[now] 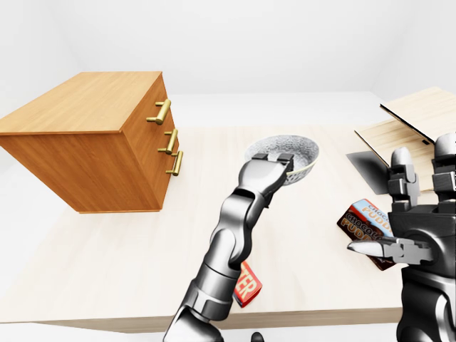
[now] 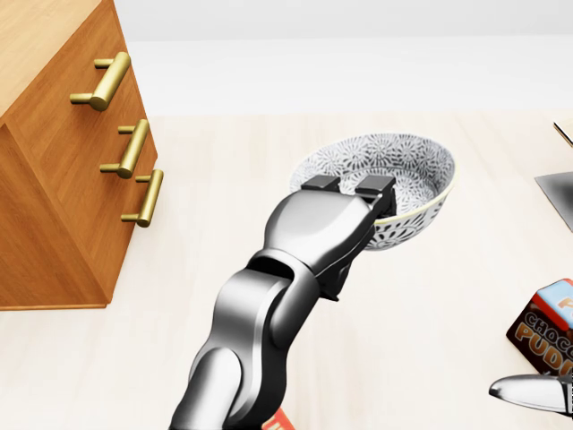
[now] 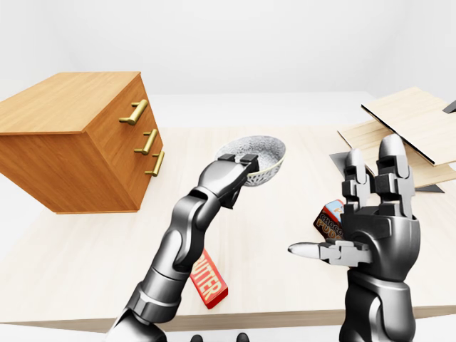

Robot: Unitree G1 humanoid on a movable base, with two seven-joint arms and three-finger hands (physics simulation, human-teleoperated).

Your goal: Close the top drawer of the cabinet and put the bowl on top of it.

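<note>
1. Bowl (image 2: pixel 403 170) hangs tilted, its lower rim in the head view pinched by the left hand (image 2: pixel 351 190), to the right of the cabinet (image 1: pixel 85 135) and apart from it.
2. The right hand (image 3: pixel 377 228) stands spread beside a chocolate box (image 1: pixel 367 221).
3. The cabinet's drawers look flush.

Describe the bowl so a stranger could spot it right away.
Start at the brown wooden cabinet with brass handles on the pale table. To its right in the left-eye view, the robot's left hand grips a grey-and-white patterned bowl by its rim. It alone is round; its neighbours are printed boxes.
</note>
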